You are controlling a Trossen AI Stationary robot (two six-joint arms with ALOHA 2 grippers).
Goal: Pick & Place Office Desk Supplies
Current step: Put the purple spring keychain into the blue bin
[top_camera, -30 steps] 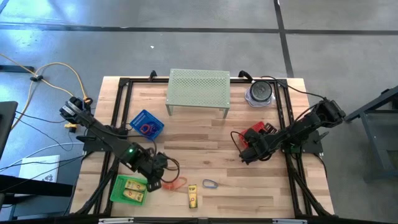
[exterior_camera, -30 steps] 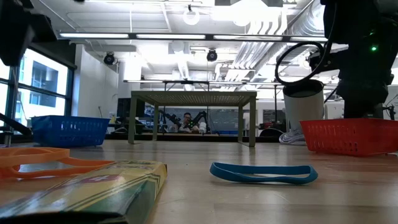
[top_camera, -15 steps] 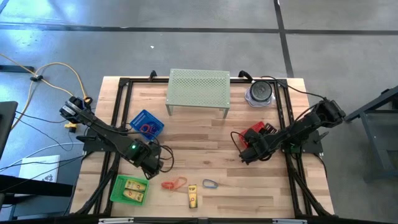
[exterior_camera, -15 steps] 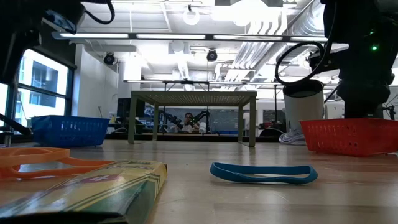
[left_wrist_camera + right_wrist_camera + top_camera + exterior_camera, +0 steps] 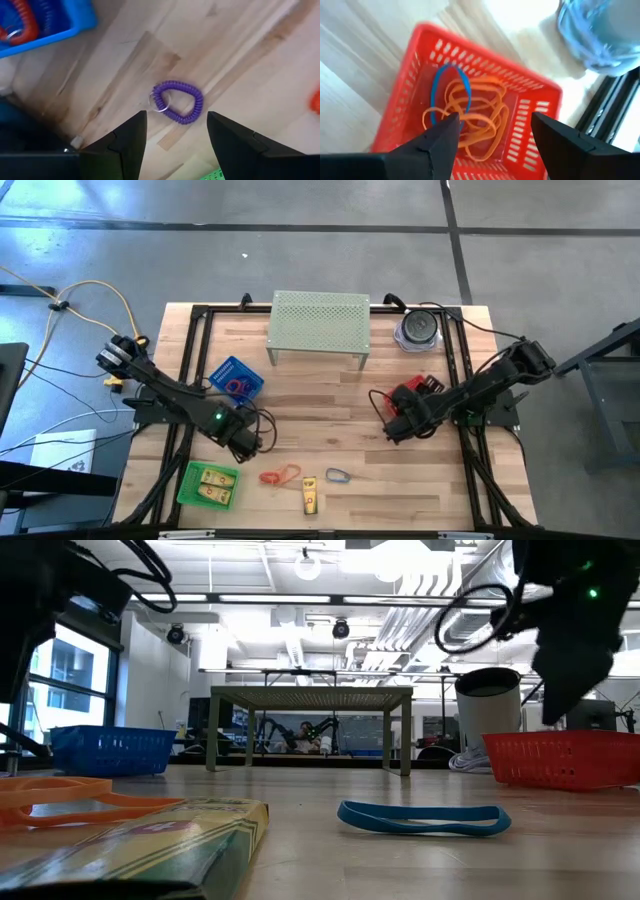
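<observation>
The left tool [image 5: 172, 145] is held open and empty above a purple coiled plastic loop with a small metal ring [image 5: 177, 101], which lies flat on the wooden worktop [image 5: 330, 405] directly ahead of the fingers, near the blue mesh basket [image 5: 236, 379]. The right tool [image 5: 492, 142] is likewise spread and empty, poised over the red mesh basket [image 5: 470, 117], in which orange rubber bands [image 5: 480, 120] and one blue rubber band [image 5: 451, 92] are seen lying.

Several slips are judged possible. The purple loop is thin and low, so a descent stopped too high would close on nothing, while one driven too far would press the fingertips into the wood. Because the coil is springy, a pinch on one edge could flick it aside. On the right, a careless withdrawal could snag the red basket's rim and drag it.

The purple loop is revealed only by the left wrist view; in the high view it is hidden under the arm. The red basket's contents are shown only by the right wrist view. From above, an orange band [image 5: 280, 475], a yellow rectangular box [image 5: 311, 495], another blue band [image 5: 337, 475] and the green mesh basket [image 5: 207, 485] are placed along the front edge.
</observation>
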